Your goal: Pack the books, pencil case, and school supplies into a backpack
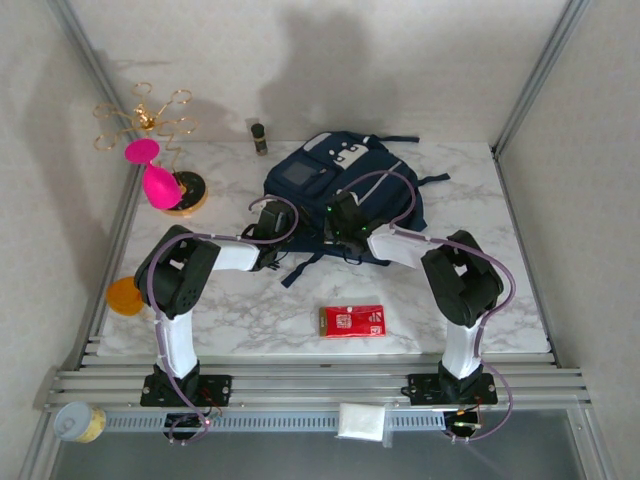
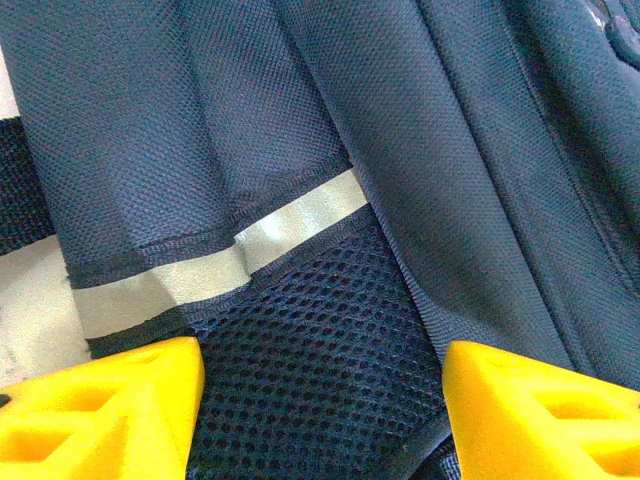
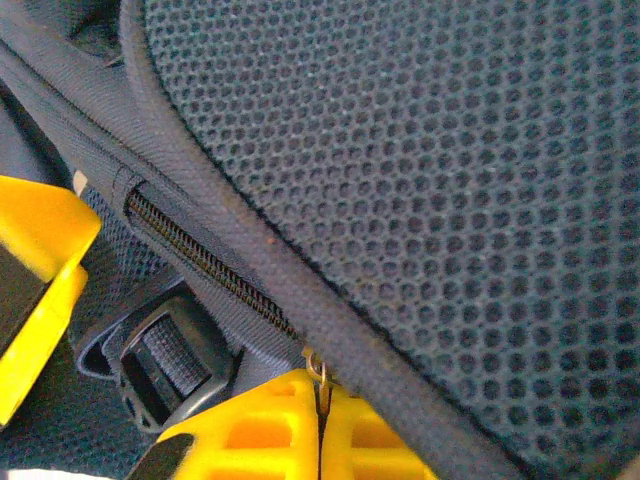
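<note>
Where the backpack (image 1: pixel 340 190) lies at the far middle of the counter (image 1: pixel 450 300), both arms (image 1: pixel 225 255) reach onto its near edge, a red packet (image 1: pixel 352 321) lying apart in front. Left wrist: the left hand (image 2: pixel 320 400) stands wide over mesh (image 2: pixel 320 320) and a pale strip (image 2: pixel 240 255). Right wrist: the right hand (image 3: pixel 320 435) is pinched shut on a small zip pull (image 3: pixel 318 365) beside a buckle (image 3: pixel 170 370).

Both arms reach forward with bent elbows. The left gripper (image 2: pixel 320 400) holds its jaws well apart; the right gripper (image 3: pixel 320 425) has its fingers pressed together, tips touching.
</note>
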You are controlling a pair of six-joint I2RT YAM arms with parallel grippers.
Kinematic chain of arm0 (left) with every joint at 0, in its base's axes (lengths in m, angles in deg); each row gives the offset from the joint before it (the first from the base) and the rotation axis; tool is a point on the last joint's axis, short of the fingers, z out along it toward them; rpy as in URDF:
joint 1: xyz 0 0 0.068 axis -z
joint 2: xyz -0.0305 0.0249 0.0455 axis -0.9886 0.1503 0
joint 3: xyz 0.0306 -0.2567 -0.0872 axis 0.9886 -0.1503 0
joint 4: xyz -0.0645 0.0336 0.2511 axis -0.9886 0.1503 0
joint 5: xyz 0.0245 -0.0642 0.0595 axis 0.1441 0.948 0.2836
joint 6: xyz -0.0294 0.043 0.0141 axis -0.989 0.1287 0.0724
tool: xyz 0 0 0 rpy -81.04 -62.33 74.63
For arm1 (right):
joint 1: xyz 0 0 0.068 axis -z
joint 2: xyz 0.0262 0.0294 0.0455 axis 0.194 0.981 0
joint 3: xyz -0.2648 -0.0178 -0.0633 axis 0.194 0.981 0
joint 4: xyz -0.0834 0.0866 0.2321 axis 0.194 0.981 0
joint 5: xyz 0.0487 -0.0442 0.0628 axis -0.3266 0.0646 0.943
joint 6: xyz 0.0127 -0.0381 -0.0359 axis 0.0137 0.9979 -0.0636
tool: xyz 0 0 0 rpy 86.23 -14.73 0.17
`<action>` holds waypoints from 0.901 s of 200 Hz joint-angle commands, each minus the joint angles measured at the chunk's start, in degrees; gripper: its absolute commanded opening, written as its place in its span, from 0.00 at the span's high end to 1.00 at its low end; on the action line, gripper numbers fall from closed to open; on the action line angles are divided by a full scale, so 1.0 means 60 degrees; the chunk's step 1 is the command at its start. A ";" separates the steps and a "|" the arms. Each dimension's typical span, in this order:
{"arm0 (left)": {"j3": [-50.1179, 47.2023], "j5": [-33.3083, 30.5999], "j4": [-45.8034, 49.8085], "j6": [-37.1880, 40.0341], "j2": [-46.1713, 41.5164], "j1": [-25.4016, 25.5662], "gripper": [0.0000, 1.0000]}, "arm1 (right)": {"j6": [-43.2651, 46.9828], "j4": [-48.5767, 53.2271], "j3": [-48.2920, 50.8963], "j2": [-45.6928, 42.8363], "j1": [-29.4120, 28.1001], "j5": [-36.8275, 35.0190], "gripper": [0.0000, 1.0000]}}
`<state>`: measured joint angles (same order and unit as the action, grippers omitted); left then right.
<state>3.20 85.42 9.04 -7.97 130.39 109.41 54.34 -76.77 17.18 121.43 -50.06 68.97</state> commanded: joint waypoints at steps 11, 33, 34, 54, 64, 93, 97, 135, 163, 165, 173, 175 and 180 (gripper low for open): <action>-0.0224 0.0076 0.2068 -0.0037 0.0290 -0.0009 0.35 | -0.0081 0.1742 -0.0700 -0.0570 0.0092 0.0024 1.00; 0.0058 0.0275 0.2210 0.0095 0.0318 -0.0119 0.35 | -0.0010 0.2954 -0.0874 -0.0871 0.0096 -0.0429 1.00; 0.0069 0.0276 0.2211 0.0107 0.0319 -0.0112 0.35 | -0.0003 0.3003 -0.0883 -0.0887 0.0094 -0.0449 1.00; 0.0125 0.0446 0.2188 0.0177 0.0123 -0.0135 0.35 | 0.0069 0.3458 -0.0841 -0.1245 0.0092 -0.0677 1.00; 0.0037 0.0861 0.2006 0.0077 -0.0062 -0.0102 0.35 | 0.0115 0.3199 -0.0635 -0.1461 0.0092 -0.0386 1.00; -0.0476 0.1769 0.1589 -0.0477 -0.1120 0.0300 0.35 | 0.0213 0.2702 -0.0534 -0.1542 0.0092 0.0730 1.00; -0.0566 0.1757 0.1587 -0.0572 -0.1316 0.0385 0.35 | 0.0209 0.2683 -0.0523 -0.1533 0.0092 0.0802 1.00; -0.1328 0.1783 0.0898 -0.1621 -0.2805 0.0781 0.38 | 0.0208 0.2474 -0.0122 -0.1698 0.0101 0.0901 1.00; -0.0810 0.2136 0.0301 -0.2254 -0.2413 0.0805 0.41 | 0.0289 0.2247 0.0088 -0.1811 0.0107 0.1142 1.00; -0.0743 0.2206 0.0248 -0.2276 -0.2356 0.0811 0.41 | 0.0291 0.2239 0.0095 -0.1811 0.0107 0.1161 1.00; -0.0485 0.2321 0.0019 -0.2361 -0.2180 0.0831 0.41 | 0.0296 0.2191 0.0105 -0.1815 0.0107 0.1261 1.00; -0.0413 0.2311 -0.0006 -0.2369 -0.2136 0.0843 0.41 | 0.0289 0.2177 0.0114 -0.1812 0.0107 0.1279 1.00; -0.0238 0.2239 0.0005 -0.2371 -0.2025 0.0881 0.41 | 0.0268 0.2130 0.0153 -0.1825 0.0107 0.1313 1.00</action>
<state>-2.53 96.68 12.76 -18.53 115.38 114.48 55.06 -63.11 17.29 112.53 -49.53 74.63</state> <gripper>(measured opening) 0.591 0.063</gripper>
